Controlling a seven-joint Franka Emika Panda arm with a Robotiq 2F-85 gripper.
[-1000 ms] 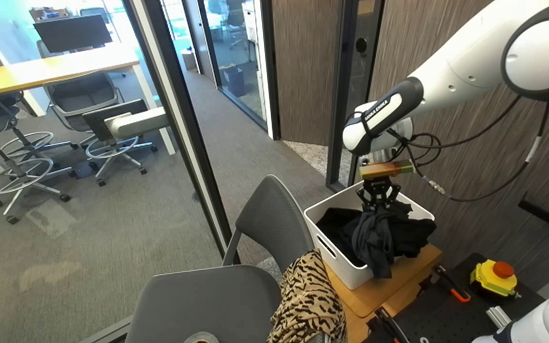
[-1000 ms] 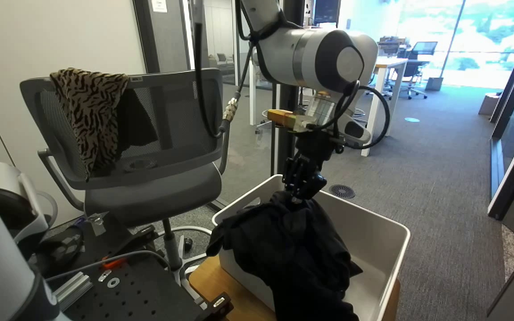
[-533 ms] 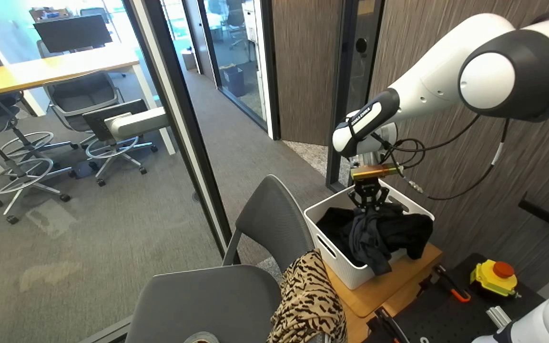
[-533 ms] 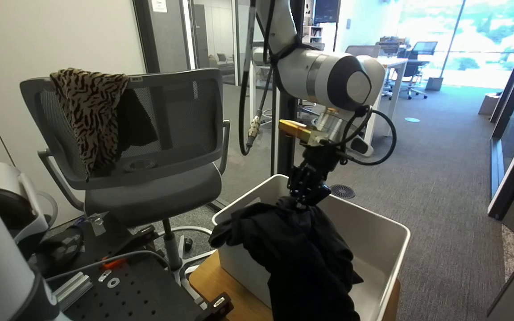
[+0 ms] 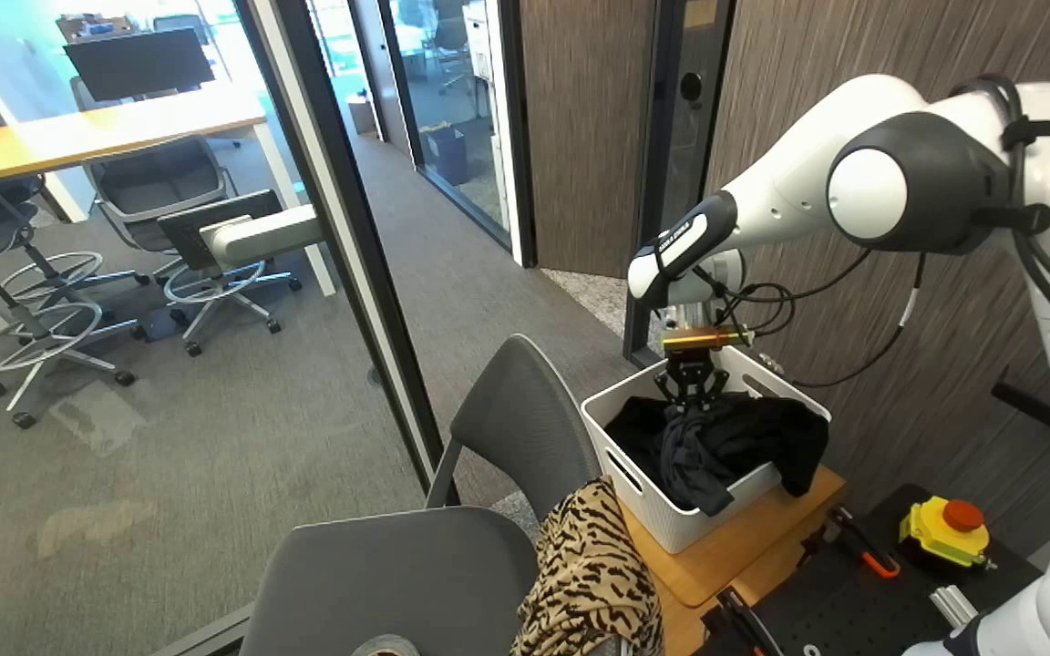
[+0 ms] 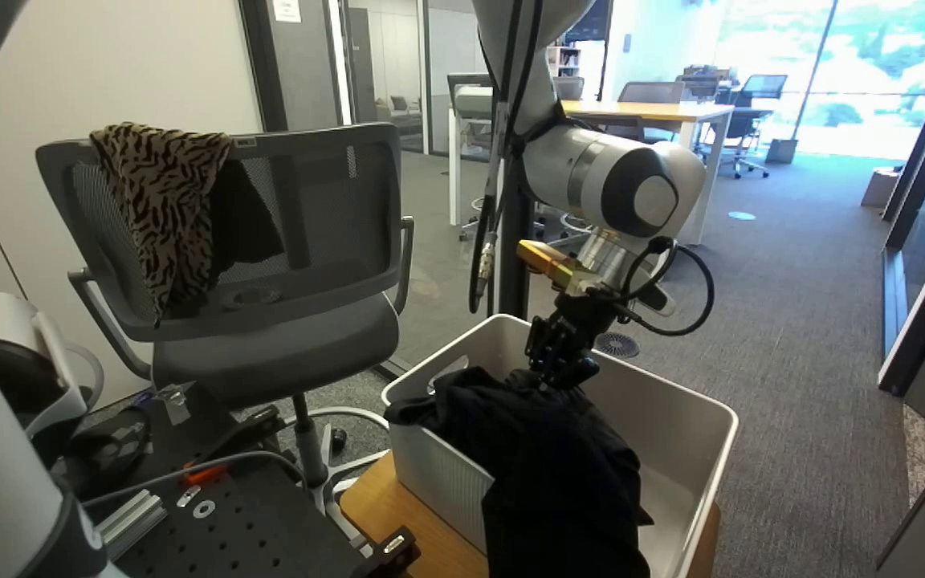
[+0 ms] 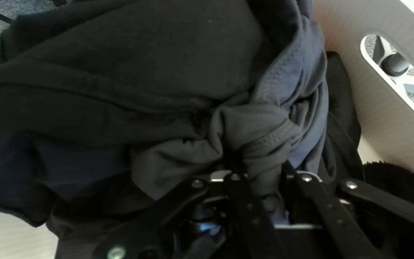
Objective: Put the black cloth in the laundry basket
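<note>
The black cloth (image 6: pixel 567 474) was held partly inside the white laundry basket (image 6: pixel 671 425). Some of it was draped over the rim, and in both exterior views a piece was hung down outside. A bunch of the cloth was pinched in the gripper (image 7: pixel 262 176), and the fingers (image 7: pixel 249 208) were pressed close on it, with only that bunch in between. In the wrist view, lots of folds and some lines of stitches could be seen, and near the fingers the cloth was shown as more gray than black. The gripper was pointed down over the basket, at the end of the white robot arm (image 5: pixel 789 187). A dark, fuzzy thing (image 7: pixel 395 181) could be seen in the basket too, but what it was could not be told. The basket was set on a wooden top (image 5: pixel 712 574). Near it, a tiger-striped cloth (image 6: pixel 165 201) was hung over the back of a gray chair (image 6: pixel 318 217). On a black board (image 6: pixel 254 534) with little round holes, a silver bar (image 6: pixel 132 522) and a small ring (image 6: pixel 197 509) were laid. A yellow box (image 5: pixel 940 539) with a red button (image 5: pixel 962 516) was set on the board too.
</note>
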